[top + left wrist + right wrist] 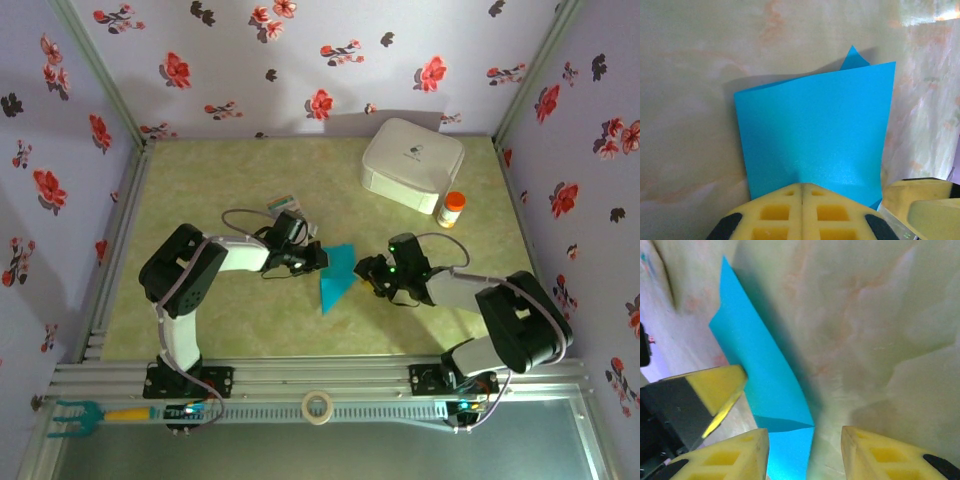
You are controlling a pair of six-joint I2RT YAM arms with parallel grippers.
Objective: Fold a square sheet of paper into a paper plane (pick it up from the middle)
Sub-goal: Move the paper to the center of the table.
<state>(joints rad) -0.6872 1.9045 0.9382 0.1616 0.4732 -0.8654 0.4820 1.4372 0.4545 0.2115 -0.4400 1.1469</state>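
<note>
The square sheet of paper, bright turquoise, is folded to a narrower shape with its point toward the near edge, at mid-table. My left gripper is shut on its left edge. In the left wrist view the yellow pads meet on the sheet, which stands up away from them with a small corner peeking behind. My right gripper is at the paper's right side. In the right wrist view it is open, and the sheet's edge runs past its left finger without being pinched.
A white rounded box and an orange pill bottle stand at the back right. A small printed card lies behind the left gripper. A tape roll and a teal-headed tool rest on the front rail. Flowered walls enclose three sides.
</note>
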